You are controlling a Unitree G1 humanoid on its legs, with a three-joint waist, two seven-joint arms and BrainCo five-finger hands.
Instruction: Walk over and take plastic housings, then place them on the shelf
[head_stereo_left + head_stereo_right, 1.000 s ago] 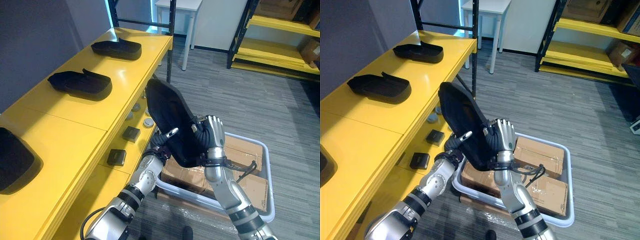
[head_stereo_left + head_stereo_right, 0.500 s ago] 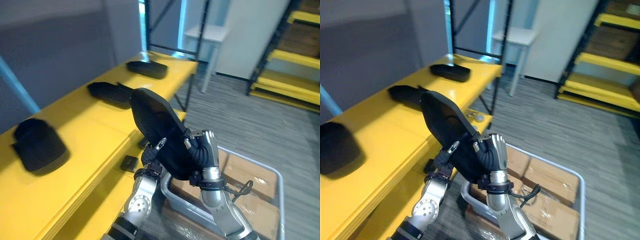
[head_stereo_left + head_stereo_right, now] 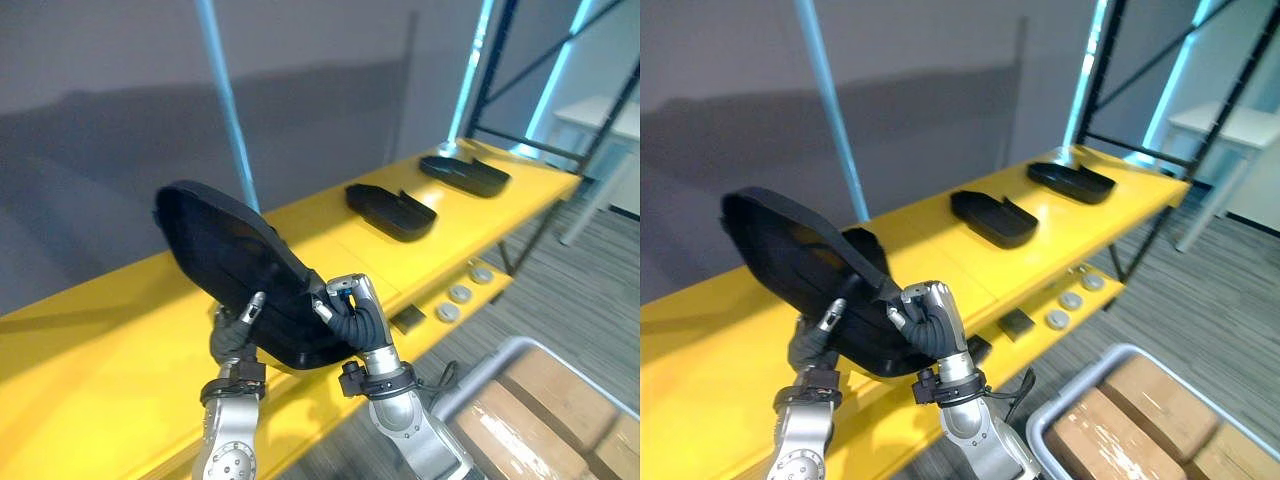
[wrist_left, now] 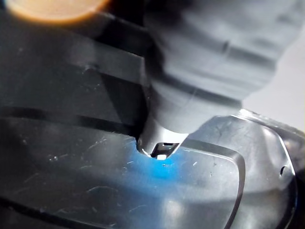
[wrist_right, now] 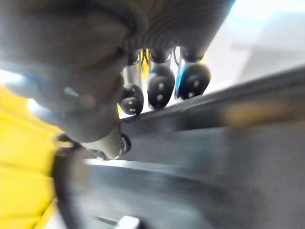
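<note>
Two hands, left hand and right hand, are clamped round the black housing above the yellow shelf; it should be lowered level onto bare surface before release.

yellow shelf | top: near housing, far housing, apart | lower ledge: round discs, dark block

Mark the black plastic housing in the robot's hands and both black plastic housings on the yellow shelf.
Carried black plastic housing (image 3: 225, 255): left eye view, broad shell.
Nearer black shelf housing (image 3: 390, 212): left eye view, its middle.
Farther black shelf housing (image 3: 465, 175): left eye view, its middle.
</note>
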